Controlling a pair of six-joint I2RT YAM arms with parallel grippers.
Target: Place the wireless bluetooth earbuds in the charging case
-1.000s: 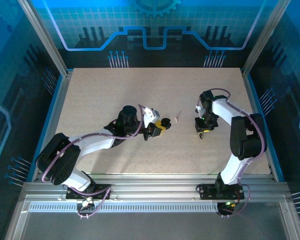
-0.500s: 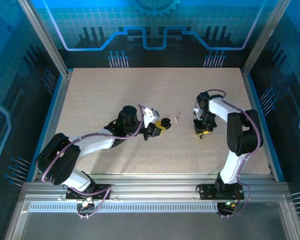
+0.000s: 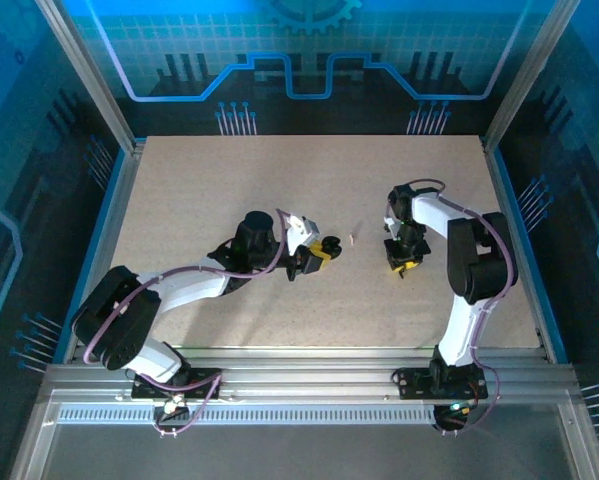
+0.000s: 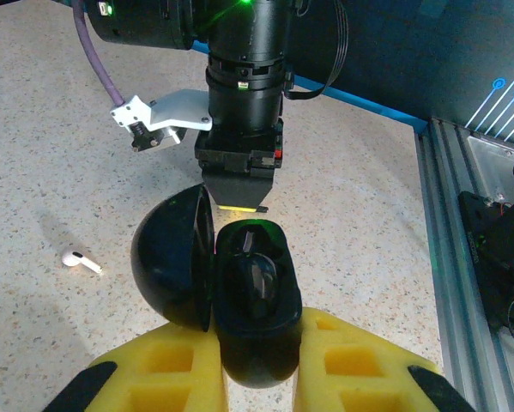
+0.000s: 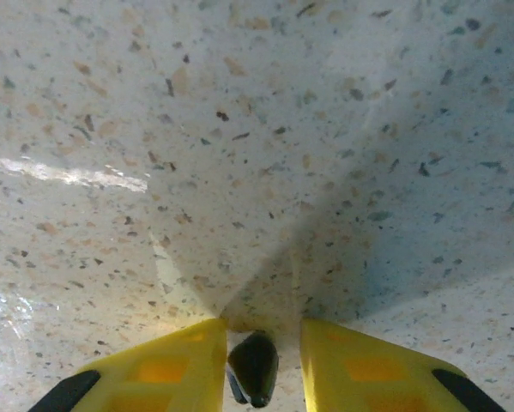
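One speckled tabletop [image 3: 229, 180], earbud [image 3: 352, 238] on it, blue-lit enclosure [image 3: 299, 60] around.

case [image 4: 257, 300] in left gripper [image 3: 329, 249] | earbud [image 3: 352, 238] on table [image 3: 279, 180], between it and right gripper [image 3: 403, 266]
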